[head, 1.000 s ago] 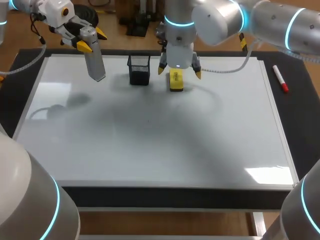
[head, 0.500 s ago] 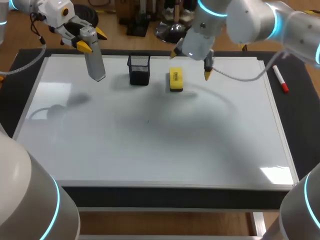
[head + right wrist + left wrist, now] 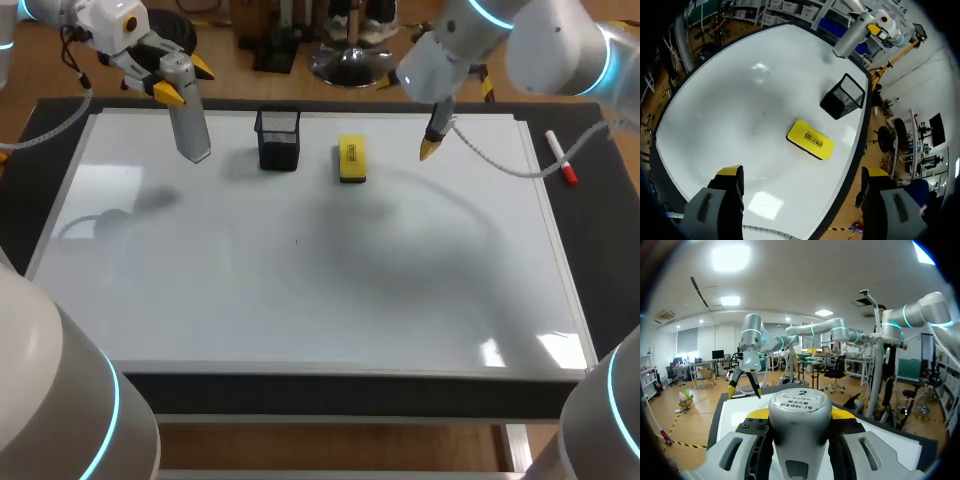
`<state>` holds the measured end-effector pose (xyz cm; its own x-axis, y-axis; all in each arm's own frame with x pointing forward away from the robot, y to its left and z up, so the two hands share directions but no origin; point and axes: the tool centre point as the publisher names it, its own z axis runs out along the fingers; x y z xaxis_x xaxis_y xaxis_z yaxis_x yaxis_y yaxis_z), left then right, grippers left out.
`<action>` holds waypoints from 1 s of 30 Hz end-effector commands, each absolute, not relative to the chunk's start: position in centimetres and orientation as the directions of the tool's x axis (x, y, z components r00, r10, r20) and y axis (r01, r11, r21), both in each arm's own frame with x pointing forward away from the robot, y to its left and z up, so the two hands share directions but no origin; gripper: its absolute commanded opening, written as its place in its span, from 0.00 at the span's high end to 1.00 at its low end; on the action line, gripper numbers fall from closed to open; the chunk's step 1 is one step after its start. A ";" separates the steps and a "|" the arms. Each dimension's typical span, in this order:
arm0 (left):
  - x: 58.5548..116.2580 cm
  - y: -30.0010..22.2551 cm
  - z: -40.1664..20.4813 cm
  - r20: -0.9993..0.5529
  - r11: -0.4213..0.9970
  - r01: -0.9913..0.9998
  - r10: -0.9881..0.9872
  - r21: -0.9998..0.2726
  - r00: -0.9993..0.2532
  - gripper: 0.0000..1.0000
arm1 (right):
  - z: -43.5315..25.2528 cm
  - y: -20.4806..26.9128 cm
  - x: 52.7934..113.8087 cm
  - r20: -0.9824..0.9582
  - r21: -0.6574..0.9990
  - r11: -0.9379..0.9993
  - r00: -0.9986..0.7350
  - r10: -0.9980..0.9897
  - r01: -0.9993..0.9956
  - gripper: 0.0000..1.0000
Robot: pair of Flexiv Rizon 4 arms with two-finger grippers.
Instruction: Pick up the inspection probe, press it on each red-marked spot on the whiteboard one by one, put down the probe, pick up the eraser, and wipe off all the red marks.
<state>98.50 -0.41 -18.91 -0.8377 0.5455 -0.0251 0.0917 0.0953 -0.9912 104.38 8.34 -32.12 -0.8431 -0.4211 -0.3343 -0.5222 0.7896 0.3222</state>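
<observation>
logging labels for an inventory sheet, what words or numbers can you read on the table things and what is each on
"2": on the white sticker atop the probe, held in the left claw.
Two smaller lines under that 2: too small to read.
Black print on the yellow eraser: too blurred to read.
On the whiteboard and the mesh cup: no print seen.

We count one of each kind, five things in all: one whiteboard [image 3: 300, 300], one grey inspection probe [image 3: 188, 120], one yellow eraser [image 3: 351, 160], one black mesh holder [image 3: 278, 138], and one red-capped marker [image 3: 560, 157].
</observation>
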 end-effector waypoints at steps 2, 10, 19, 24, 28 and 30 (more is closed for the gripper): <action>98.7 -0.4 -18.9 -0.025 0.093 0.091 0.550 -0.992 -0.835 1.00 | -30.4 7.3 104.4 -0.310 0.383 0.802 -0.882 -0.356 -0.458 0.00; 98.7 -0.4 -18.9 -0.025 0.093 0.091 0.550 -0.992 -0.835 1.00 | -28.3 6.0 104.0 -0.321 0.465 0.801 -0.915 -0.245 -0.377 0.00; 98.7 -0.4 -18.9 -0.025 0.093 0.091 0.550 -0.992 -0.835 1.00 | -27.3 5.3 103.3 -0.329 0.490 0.808 -0.928 -0.175 -0.326 0.00; 98.7 -0.4 -18.9 -0.025 0.093 0.091 0.550 -0.992 -0.835 1.00 | -27.3 5.3 103.3 -0.329 0.490 0.808 -0.928 -0.175 -0.326 0.00; 98.7 -0.4 -18.9 -0.025 0.093 0.091 0.550 -0.992 -0.835 1.00 | -27.3 5.3 103.3 -0.329 0.490 0.808 -0.928 -0.175 -0.326 0.00; 98.7 -0.4 -18.9 -0.025 0.093 0.091 0.550 -0.992 -0.835 1.00 | -27.3 5.3 103.3 -0.329 0.490 0.808 -0.928 -0.175 -0.326 0.00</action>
<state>98.50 -0.41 -18.91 -0.8377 0.5455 -0.0251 0.0917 0.0953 -0.9912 103.29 5.31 -27.38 -0.9278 -0.1726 -0.3308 -0.3260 0.8063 0.4936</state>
